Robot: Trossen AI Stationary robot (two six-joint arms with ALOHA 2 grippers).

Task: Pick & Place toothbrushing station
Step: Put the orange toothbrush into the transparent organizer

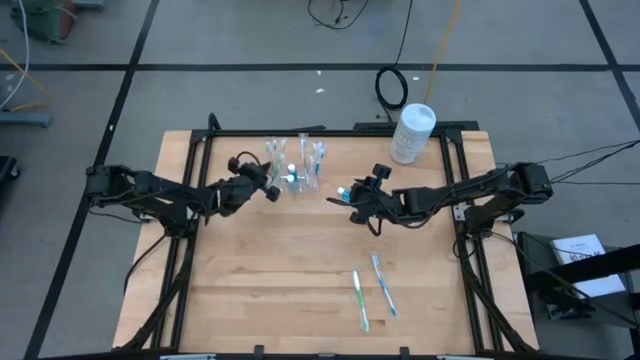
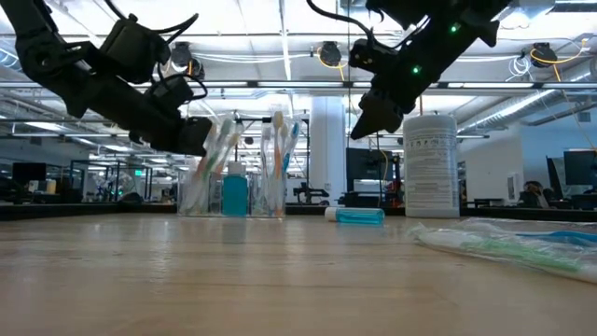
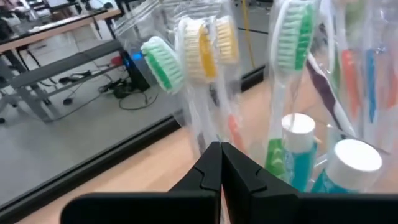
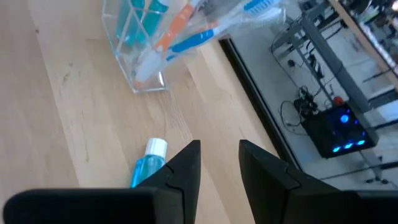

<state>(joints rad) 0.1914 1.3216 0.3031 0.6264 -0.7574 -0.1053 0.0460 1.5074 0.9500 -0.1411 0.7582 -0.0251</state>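
The clear toothbrushing station (image 1: pixel 297 168) stands on its base at the table's far middle, holding several wrapped toothbrushes and small blue tubes; it also shows in the low view (image 2: pixel 238 177). My left gripper (image 1: pixel 272 190) is shut, its tips right at the station's left side, against a wrapped toothbrush (image 3: pixel 205 93). My right gripper (image 1: pixel 350 200) is open and empty, raised above the table to the station's right (image 4: pixel 219 152). A small blue tube (image 4: pixel 144 167) lies on its side on the wood below and beside the right gripper. My left gripper comes level at the station from the table's left side with shut fingers (image 3: pixel 211 165). Its own fingertips hide the spot where they meet the wrapped toothbrush, so I cannot tell whether they touch it or the station's wall.
A white round lidded tub (image 1: pixel 412 132) stands at the far right corner. Two wrapped toothbrushes (image 1: pixel 360 300) (image 1: pixel 384 285) lie flat near the front middle. Bare wood lies between them and the station.
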